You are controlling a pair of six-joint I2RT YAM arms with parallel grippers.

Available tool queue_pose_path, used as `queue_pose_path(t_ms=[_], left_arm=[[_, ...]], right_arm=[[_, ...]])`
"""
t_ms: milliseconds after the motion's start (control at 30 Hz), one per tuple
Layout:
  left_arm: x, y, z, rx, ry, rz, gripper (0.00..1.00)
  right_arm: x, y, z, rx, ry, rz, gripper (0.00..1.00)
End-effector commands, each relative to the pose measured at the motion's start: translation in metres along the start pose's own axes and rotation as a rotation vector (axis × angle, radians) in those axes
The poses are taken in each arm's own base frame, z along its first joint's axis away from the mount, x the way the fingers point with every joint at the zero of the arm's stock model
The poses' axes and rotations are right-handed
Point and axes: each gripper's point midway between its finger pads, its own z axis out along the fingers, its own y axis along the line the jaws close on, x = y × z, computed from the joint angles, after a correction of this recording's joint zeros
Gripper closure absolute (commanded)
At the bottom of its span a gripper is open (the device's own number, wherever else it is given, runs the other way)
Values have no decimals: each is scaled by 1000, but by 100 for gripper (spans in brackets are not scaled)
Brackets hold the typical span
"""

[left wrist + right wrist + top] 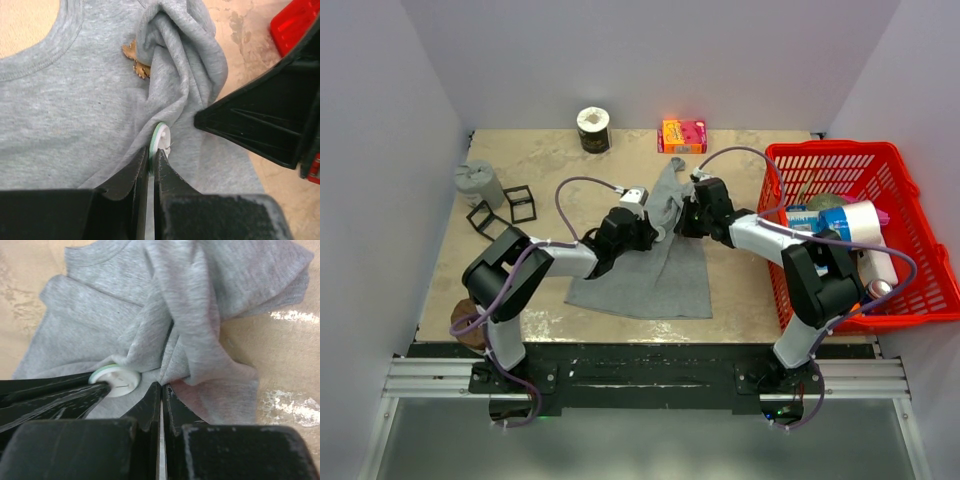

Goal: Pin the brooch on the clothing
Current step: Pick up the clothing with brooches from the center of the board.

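Claws meet over the bunched middle of the grey tank top (75, 110). The left claw (151, 156) is all but closed, its tips pinching the edge of a small round white disc (162, 140) with a pale green rim, and the disc presses against the cloth. Whether that disc belongs to the brooch cannot be told. The right claw (161, 387) is fully closed, with a gathered fold of the tank top caught at its tips, just beside the disc. A small jagged orange-brown piece, which looks like the brooch (134, 59), lies on the cloth below the neckline, half tucked under the raised fold. The rest of the tank top lies flat on the beige, marble-patterned table (550, 160). A red basket (830, 150) full of items sits at the right edge. An orange-pink box (683, 135) and a dark roll (593, 128) stand at the far side. Black wire frames (505, 210) rest near a grey object (480, 183) at the left. Plain white walls enclose the table.
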Motion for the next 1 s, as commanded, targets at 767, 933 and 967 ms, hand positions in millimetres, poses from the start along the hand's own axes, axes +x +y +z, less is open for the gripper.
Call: queue_pose_path(t_ms=[767,933,967], left_arm=[[-3,-20,17,-47,-32,251,100],[-2,-26,17,-35,-36,286,100],[-1,-25,17,-41,-35,291,100]], right_arm=[[-3,26,-6,-116,16,7,100],[0,27,-2,-117,27,2,100],[0,27,-2,-116,25,2,100]])
